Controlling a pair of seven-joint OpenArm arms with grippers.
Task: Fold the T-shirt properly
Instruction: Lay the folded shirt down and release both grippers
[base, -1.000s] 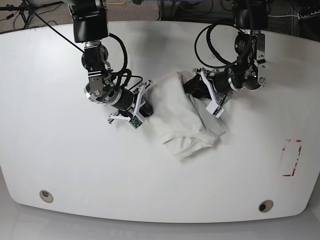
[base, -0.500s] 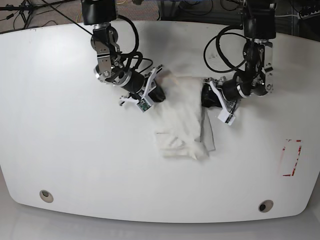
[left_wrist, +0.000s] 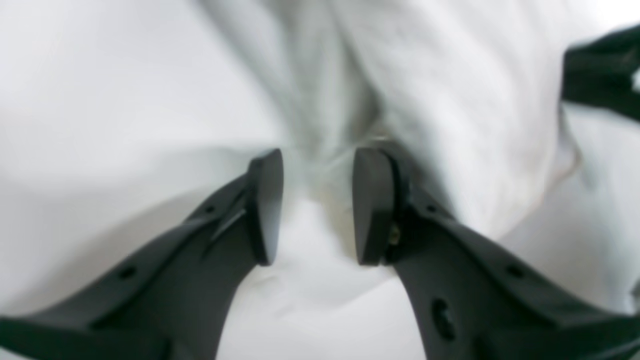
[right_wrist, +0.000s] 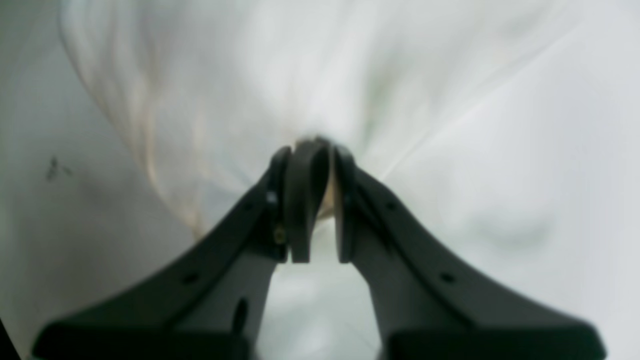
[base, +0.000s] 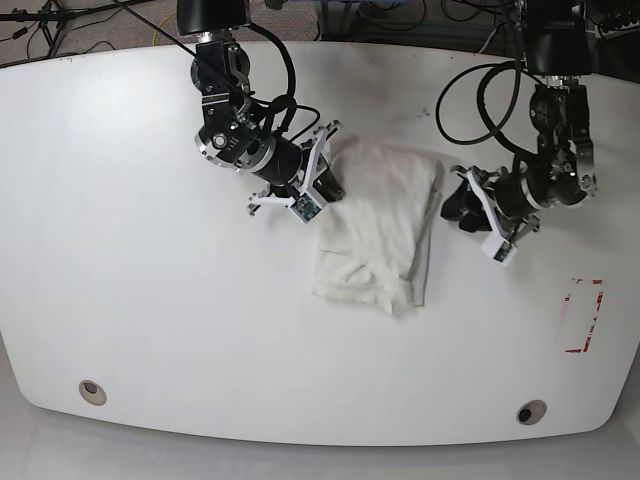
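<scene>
A crumpled cream T-shirt (base: 378, 225) is seen lying mid-worktop (base: 150, 330). Its upper left edge is met by the right end effector (base: 328, 185); the left end effector (base: 458, 200) is positioned just beside its right edge. Red tape (base: 583, 315) is visible at far right.

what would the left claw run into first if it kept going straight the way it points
Most likely the T-shirt: the left claw stands open with cloth bunched just past its tips. Blur hides whether they touch.
</scene>
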